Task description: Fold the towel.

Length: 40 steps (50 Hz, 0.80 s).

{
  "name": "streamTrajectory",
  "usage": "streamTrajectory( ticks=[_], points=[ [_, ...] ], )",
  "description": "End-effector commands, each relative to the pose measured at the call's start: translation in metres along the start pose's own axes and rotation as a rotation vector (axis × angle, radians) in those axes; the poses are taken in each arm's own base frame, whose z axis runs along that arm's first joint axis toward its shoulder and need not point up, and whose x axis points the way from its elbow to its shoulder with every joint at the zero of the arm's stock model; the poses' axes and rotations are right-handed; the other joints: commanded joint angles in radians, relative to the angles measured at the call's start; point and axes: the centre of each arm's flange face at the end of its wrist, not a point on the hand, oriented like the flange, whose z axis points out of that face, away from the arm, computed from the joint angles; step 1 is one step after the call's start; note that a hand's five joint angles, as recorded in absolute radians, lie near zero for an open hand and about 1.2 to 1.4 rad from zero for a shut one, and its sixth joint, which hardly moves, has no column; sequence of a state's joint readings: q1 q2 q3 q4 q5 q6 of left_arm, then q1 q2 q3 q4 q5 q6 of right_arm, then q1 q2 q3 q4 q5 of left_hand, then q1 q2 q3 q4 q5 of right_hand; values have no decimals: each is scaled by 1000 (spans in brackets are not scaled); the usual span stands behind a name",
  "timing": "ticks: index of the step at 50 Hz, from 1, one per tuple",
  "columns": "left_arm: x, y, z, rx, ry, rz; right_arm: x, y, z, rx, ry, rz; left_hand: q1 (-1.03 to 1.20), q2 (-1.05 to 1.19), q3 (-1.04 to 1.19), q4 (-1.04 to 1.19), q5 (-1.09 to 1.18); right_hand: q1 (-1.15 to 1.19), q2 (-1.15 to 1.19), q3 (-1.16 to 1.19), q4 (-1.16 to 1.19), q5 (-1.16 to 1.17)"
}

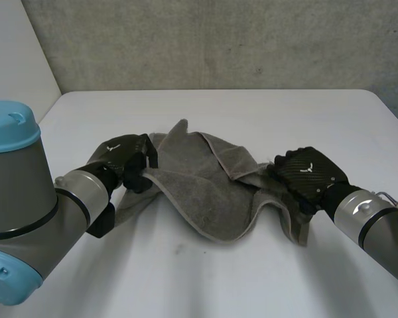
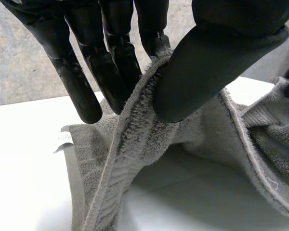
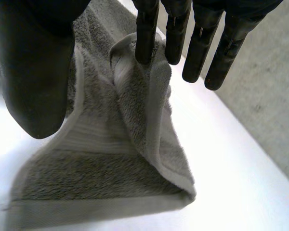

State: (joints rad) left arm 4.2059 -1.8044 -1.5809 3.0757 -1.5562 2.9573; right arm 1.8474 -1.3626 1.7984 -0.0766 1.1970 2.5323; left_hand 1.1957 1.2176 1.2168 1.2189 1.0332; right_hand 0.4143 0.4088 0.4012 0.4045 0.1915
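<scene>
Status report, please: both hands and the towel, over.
Left hand pinching towel edge. Right hand open at the opposite end. Towel lifted only at the left hand's end, sagging and crumpled between the hands, not yet folded. Nothing in the way.

We see a white table (image 1: 205,285) in the lower part, a rough grey concrete wall (image 1: 219,40) across the top, and a white panel (image 1: 16,53) at upper left.
</scene>
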Motion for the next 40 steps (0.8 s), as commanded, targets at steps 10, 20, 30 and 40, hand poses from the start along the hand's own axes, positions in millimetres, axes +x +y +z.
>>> streamTrajectory(
  ticks=[10,20,30,40],
  points=[
    [-5,2,2,-8,-16,-6,2,14,3,-64,25,409,201,179,179,177,189,-15,-10,-2,-5,33],
    [-6,3,1,-14,-20,-7,-6,24,6,-109,-1,475,201,179,179,177,189,-124,-118,-111,-114,-76],
    [-7,5,1,-21,-20,-7,-15,40,20,-119,-18,498,201,179,179,177,189,-30,-25,-17,-20,18],
    [-7,6,0,-26,-21,-9,-14,49,39,-90,15,479,201,179,179,177,189,193,199,206,203,242]
  ],
)
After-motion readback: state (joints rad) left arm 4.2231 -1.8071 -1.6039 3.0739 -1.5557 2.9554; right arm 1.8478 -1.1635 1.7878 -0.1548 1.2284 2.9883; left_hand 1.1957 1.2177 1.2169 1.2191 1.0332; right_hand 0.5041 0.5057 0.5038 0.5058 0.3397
